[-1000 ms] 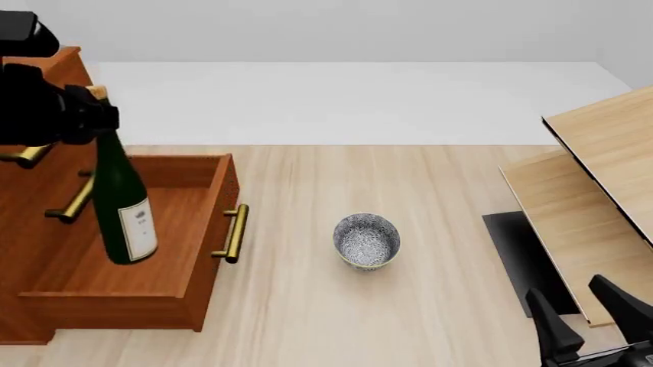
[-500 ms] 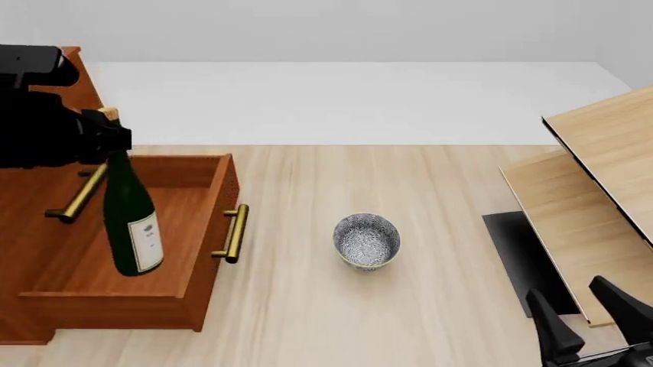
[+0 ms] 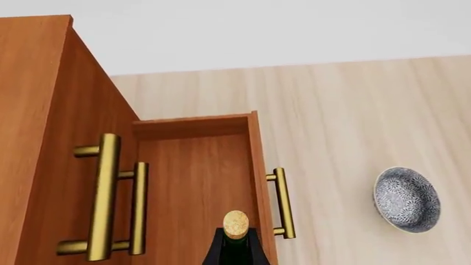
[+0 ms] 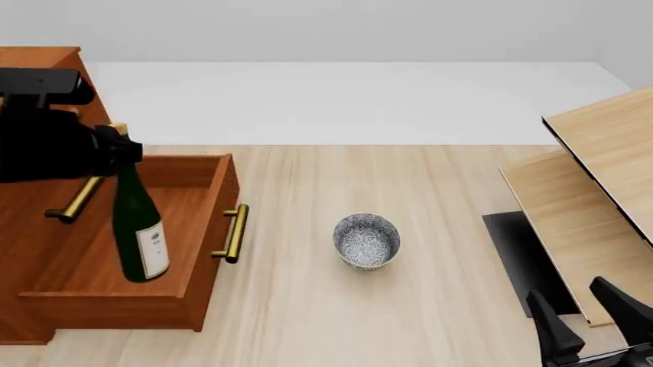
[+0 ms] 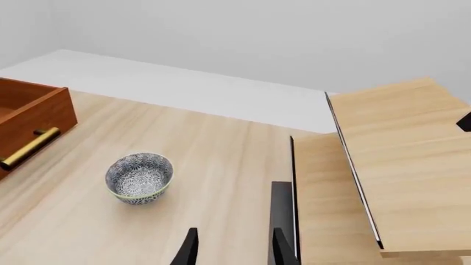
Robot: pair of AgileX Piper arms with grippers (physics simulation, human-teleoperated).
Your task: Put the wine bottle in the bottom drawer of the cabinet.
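The dark green wine bottle (image 4: 138,229) with a white label hangs nearly upright over the pulled-out bottom drawer (image 4: 179,222) of the reddish-brown cabinet (image 4: 30,245). My left gripper (image 4: 118,150) is shut on its neck just under the gold top. In the left wrist view the bottle's top (image 3: 235,223) shows above the drawer's floor (image 3: 195,182). I cannot tell whether the base touches the floor. My right gripper (image 4: 589,317) stands open and empty at the near right, far from the cabinet; its fingers (image 5: 191,251) show in the right wrist view.
A speckled grey bowl (image 4: 366,240) sits on the table right of the drawer's brass handle (image 4: 235,233). Pale slanted wooden furniture (image 4: 586,199) with a dark base fills the right side. The upper drawers' brass handles (image 3: 103,196) jut out above the open drawer.
My left gripper has carried the bottle down and a little to the right, lower over the open drawer. The right arm has not moved.
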